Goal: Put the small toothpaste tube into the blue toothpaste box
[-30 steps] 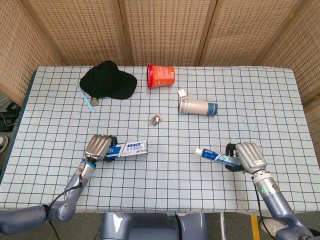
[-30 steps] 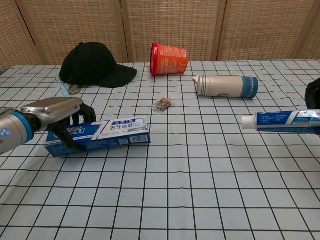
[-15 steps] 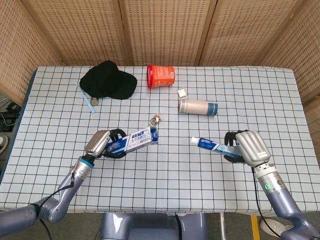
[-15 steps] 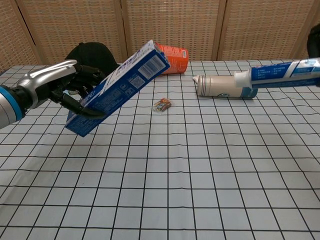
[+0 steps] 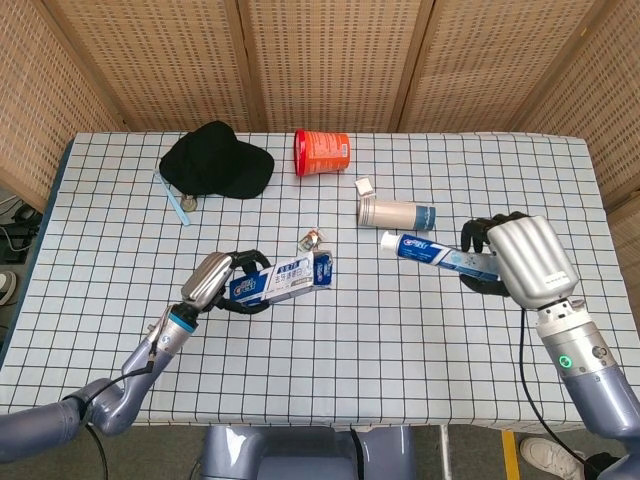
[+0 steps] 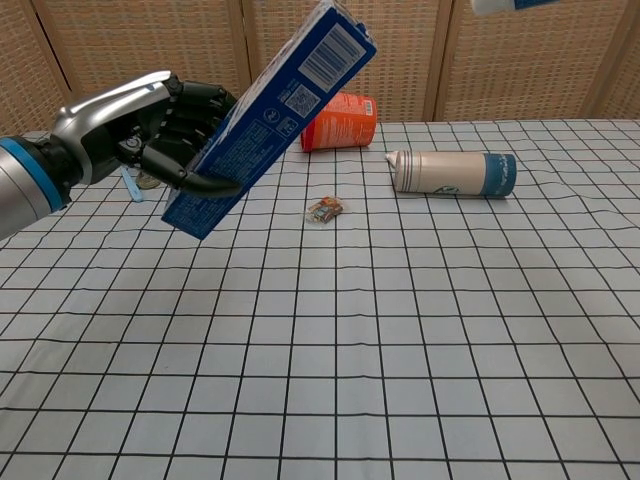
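Gripping a long rectangular blue toothpaste box [image 6: 268,118], the robot's left hand [image 6: 140,125] has its dark fingers curled around the lower half of the carton, metallic silver shell on the back of the hand. The box is smooth printed cardboard with a barcode near its upper end. In the chest view it is lifted clear of the table and tilted, its long axis running from lower left up to upper right; in the head view the box [image 5: 285,280] points toward the tube, away from the left hand [image 5: 215,279].

The right hand [image 5: 524,258], also silver-backed with black fingers, is closed around the tail of the small toothpaste tube [image 5: 438,254]. The tube is soft white and blue plastic with a white cap, held above the table, its long axis running leftward and its cap end aimed toward the box, well apart from it. The chest view catches only a sliver of the tube [image 6: 505,5] at the top edge.

Below lies a white tablecloth [image 5: 330,345] with a dark grid. On it rest a black fabric cap [image 5: 216,161], an orange cylindrical tub [image 5: 321,152] on its side, a beige and blue bottle [image 5: 397,214] lying flat, and a small crumpled wrapper [image 6: 324,210].
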Controlling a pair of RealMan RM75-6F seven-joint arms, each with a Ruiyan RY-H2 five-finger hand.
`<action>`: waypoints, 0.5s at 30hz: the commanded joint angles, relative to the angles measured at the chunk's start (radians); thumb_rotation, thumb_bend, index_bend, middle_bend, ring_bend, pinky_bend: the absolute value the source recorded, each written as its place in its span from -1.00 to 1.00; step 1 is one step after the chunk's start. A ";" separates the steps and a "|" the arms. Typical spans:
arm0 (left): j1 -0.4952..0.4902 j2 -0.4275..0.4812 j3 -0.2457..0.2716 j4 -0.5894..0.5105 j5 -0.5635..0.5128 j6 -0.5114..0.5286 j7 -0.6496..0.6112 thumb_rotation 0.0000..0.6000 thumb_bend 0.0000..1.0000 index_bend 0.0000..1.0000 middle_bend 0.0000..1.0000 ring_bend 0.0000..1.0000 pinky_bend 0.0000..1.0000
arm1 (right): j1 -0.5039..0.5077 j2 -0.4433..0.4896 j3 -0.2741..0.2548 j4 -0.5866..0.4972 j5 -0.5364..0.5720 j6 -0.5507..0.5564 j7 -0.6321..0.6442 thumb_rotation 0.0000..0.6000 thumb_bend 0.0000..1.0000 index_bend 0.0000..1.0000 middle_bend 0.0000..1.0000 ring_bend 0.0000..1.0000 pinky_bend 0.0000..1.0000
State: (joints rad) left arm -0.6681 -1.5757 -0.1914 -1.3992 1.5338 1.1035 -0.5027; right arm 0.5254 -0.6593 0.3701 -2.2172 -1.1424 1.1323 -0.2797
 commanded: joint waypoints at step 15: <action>-0.041 -0.027 -0.008 0.030 -0.037 -0.008 0.055 1.00 -0.53 0.16 -0.10 0.01 -0.08 | 0.113 0.065 0.016 -0.111 0.075 -0.092 -0.089 1.00 0.26 0.42 0.39 0.21 0.22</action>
State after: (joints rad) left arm -0.7062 -1.6006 -0.1999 -1.3705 1.4955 1.0947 -0.4541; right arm 0.6271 -0.5881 0.3894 -2.3213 -1.0757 1.0447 -0.3518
